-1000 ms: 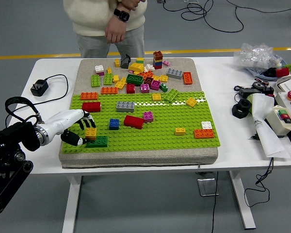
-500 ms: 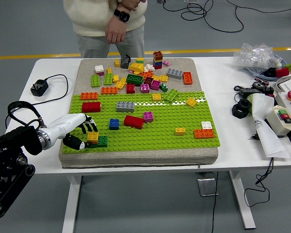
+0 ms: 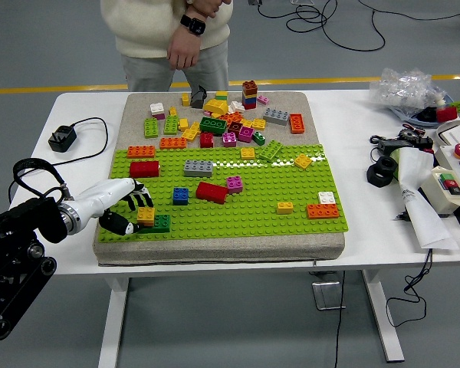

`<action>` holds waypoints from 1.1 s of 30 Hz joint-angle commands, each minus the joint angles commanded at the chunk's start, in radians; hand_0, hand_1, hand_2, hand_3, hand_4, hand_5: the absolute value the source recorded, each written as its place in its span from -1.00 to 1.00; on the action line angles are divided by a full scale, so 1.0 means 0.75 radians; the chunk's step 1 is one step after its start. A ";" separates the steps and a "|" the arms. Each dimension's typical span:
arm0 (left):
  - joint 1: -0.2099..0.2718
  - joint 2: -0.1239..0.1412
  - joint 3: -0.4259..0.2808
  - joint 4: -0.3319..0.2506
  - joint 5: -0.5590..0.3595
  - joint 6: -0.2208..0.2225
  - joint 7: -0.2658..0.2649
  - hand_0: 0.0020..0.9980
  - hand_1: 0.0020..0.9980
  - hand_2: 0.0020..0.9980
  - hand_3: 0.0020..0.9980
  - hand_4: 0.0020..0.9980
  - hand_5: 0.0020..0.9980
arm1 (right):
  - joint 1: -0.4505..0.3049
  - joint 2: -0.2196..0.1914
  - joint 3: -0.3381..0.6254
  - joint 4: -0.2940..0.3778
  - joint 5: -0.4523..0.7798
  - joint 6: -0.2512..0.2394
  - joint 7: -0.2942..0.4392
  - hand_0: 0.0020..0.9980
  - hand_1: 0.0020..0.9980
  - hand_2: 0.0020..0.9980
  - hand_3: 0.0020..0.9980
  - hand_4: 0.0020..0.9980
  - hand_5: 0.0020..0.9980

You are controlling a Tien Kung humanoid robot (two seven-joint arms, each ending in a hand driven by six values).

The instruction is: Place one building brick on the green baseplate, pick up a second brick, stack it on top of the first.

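Observation:
The green baseplate [image 3: 238, 192] lies on a grey pad with several bricks on it. At its near left corner a dark green brick [image 3: 159, 224] sits on the plate with a small yellow-orange brick [image 3: 146, 215] on top of it. My left hand [image 3: 130, 211] reaches in from the left with its fingers curled around the yellow-orange brick, thumb below and fingers above. The right arm is out of view.
Loose bricks [image 3: 222, 115] are piled at the far part of the pad. A person [image 3: 172, 34] stands at the far side, hands held at the body. A black charger [image 3: 62, 138] lies left; tools and a control box [image 3: 452, 180] lie right.
My left hand moved down a little with the yellow-orange brick, bringing it down onto the dark green brick. In the last half second almost nothing moved.

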 joint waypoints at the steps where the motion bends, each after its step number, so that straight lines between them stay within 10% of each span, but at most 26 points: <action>1: 0.000 0.000 0.000 0.001 0.000 0.000 0.000 0.31 0.09 0.06 0.09 0.30 -1.00 | 0.000 0.000 -0.001 0.000 0.000 0.000 0.000 0.53 0.41 0.48 0.51 1.00 0.24; 33: -0.002 -0.003 -0.006 0.016 -0.023 -0.014 0.011 0.57 0.25 0.15 0.22 0.57 -0.94 | -0.002 0.004 0.000 0.000 -0.001 0.004 0.000 0.53 0.41 0.48 0.50 1.00 0.25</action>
